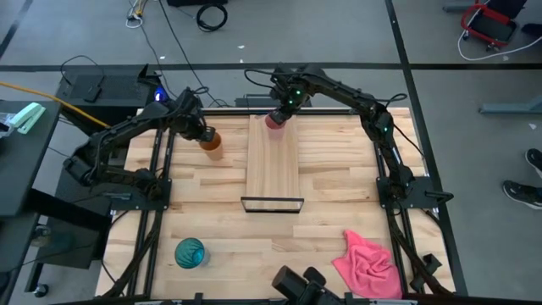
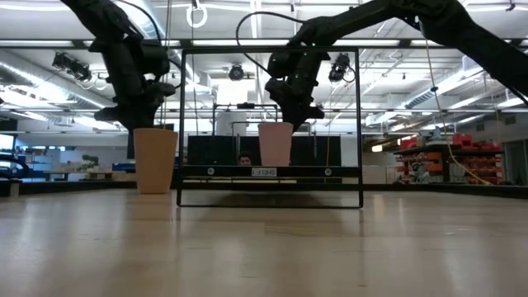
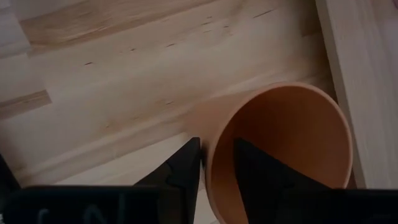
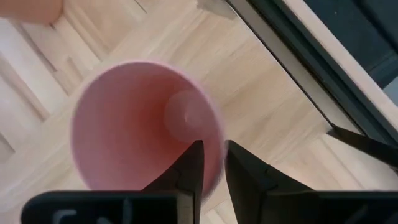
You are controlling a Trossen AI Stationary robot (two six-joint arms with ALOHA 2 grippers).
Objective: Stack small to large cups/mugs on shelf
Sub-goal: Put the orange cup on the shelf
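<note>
The orange-tan cup (image 1: 212,142) (image 2: 155,161) stands upright on the table, left of the shelf's far end. My left gripper (image 1: 200,131) (image 3: 216,146) is part open around its rim. The pale pink cup (image 1: 275,122) (image 2: 275,144) is upright at the far end of the shelf (image 1: 273,165), a light-wood plank with a black frame (image 1: 272,204) at its near end. My right gripper (image 1: 282,108) (image 4: 213,146) is open around that cup's rim. The teal-blue cup (image 1: 189,252) stands alone on the table near the near-left corner. My left gripper is part open around the orange-tan cup's rim wall (image 3: 208,168), one finger (image 3: 255,177) inside the cup and one (image 3: 185,168) outside. It comes from above, pointing down. The cup is upright, its base at table level in the low view. My right gripper is open around the pink cup's rim wall (image 4: 214,158), one finger (image 4: 189,168) inside and one (image 4: 244,177) outside, from above. The cup is upright with its base at the shelf board; whether it rests there or is just above, I cannot tell.
A crumpled pink cloth (image 1: 368,263) lies near the table's near-right corner. Dark camera hardware (image 1: 301,286) sits at the near edge. Bare wood stretches along the shelf's middle and over the table's centre on both sides of it.
</note>
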